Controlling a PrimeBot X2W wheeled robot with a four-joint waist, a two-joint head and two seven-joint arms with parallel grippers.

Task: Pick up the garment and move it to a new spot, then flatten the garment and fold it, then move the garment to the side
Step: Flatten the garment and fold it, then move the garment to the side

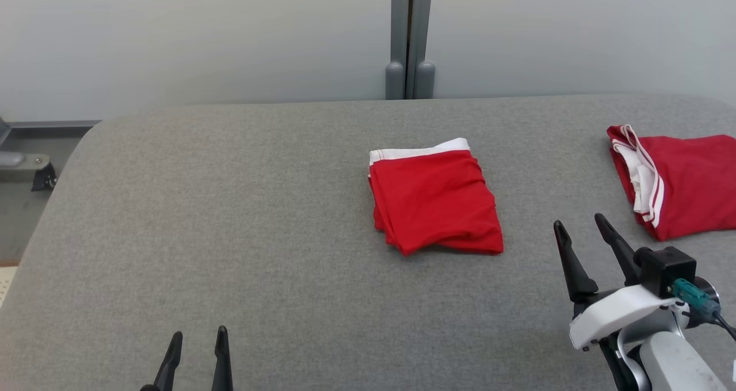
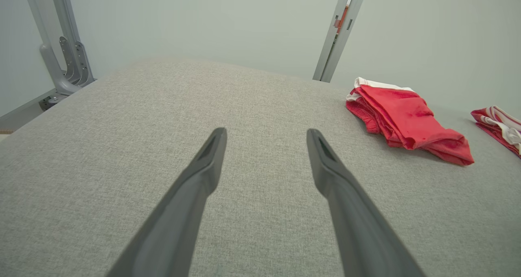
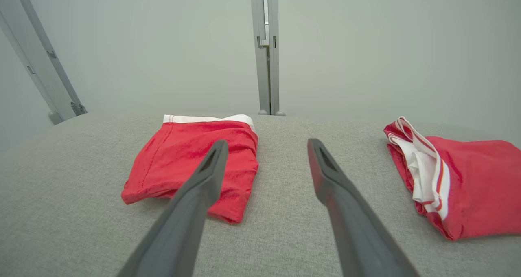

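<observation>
Grey woven bench runs the full width, with a pale wall behind it, a grey upright post at the back centre and a metal bracket off the bench's far-left edge.

Left claw sits low at the near left, fingers pointing away over bare fabric. Its jaws are wide apart with nothing between them, and the left wrist view shows only grey weave in the gap. No cloth touches it.

Red garment is ahead of the left claw and well off to its right. It is also ahead of the right claw and to that claw's left, apart from both. It lies folded into a rough rectangle, flat on the bench, with the white waistband along the far edge. Layered edges show on its left side and the near edge is a bit rumpled. In the right wrist view the left finger overlaps it in the picture, but the head view shows a clear gap.

Right claw is at the near right, raised on its white wrist and tilted slightly leftward. Its jaws are spread wide and hold nothing.

Second red garment is just ahead-right of the right claw, near it but not touching. It is folded, with the striped white-and-red waistband facing the claw's side, and its right part is cut by the frame edge.
</observation>
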